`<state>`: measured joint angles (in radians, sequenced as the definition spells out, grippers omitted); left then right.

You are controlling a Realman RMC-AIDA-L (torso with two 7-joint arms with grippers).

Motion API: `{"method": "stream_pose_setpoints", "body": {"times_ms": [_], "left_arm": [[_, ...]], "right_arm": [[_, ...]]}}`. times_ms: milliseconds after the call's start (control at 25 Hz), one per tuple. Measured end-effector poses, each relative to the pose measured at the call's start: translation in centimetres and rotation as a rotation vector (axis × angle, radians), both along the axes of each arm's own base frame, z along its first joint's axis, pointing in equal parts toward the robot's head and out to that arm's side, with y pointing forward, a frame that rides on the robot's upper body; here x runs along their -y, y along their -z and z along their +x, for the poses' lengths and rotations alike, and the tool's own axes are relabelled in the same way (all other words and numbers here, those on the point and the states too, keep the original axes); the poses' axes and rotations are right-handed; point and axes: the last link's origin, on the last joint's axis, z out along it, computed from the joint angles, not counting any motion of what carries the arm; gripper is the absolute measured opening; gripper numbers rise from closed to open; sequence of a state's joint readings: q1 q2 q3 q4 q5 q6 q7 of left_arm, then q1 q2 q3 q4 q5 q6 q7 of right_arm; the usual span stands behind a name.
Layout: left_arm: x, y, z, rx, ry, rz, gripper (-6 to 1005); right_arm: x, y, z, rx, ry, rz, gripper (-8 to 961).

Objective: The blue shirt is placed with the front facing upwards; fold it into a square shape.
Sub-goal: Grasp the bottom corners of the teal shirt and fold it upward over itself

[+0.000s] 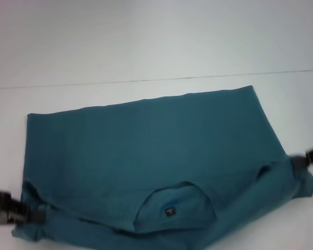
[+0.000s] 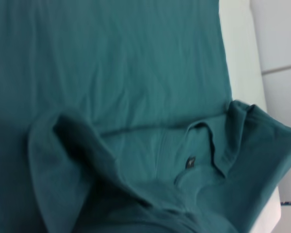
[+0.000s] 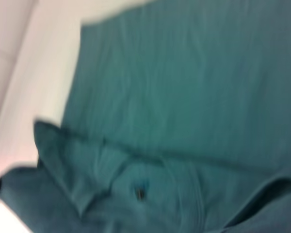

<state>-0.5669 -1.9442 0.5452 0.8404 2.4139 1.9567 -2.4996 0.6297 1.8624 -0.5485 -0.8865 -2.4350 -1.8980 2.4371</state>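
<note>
The blue shirt point(image 1: 146, 146) lies spread on the white table, its hem far from me and its collar point(image 1: 172, 208) with a small dark neck tag near the front edge. No lettering shows on the cloth. My left gripper point(image 1: 39, 214) is at the near left corner, shut on the bunched shoulder cloth. At the right edge my right gripper point(image 1: 298, 162) is shut on the other shoulder, which is raised and folded. The left wrist view shows the shirt point(image 2: 111, 73) and its neck tag point(image 2: 189, 161); the right wrist view shows the shirt point(image 3: 184, 87) and the tag point(image 3: 139, 191). Neither wrist view shows its own gripper's fingers.
The white table point(image 1: 146, 41) stretches beyond the shirt, with a thin dark seam line point(image 1: 146, 80) running across it just past the hem. A white table strip point(image 2: 242, 58) shows beside the shirt in the left wrist view.
</note>
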Motion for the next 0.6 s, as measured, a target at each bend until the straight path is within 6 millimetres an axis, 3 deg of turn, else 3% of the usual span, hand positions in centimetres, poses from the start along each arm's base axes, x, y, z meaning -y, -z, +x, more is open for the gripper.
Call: {"method": "stream_pose_setpoints", "body": {"times_ms": [240,600], "left_arm": [[-2.8,-0.9,1.2,-0.012,-0.009,0.062,34],[-6.7,-1.5,2.2,-0.079,-0.036,0.157,33]], "right_arm": [[-2.8,-1.2,0.0,-0.095,0.054,0.189,50],[-5.5,-2.9,0.0,-0.156,0.11,0.416,49]]}}
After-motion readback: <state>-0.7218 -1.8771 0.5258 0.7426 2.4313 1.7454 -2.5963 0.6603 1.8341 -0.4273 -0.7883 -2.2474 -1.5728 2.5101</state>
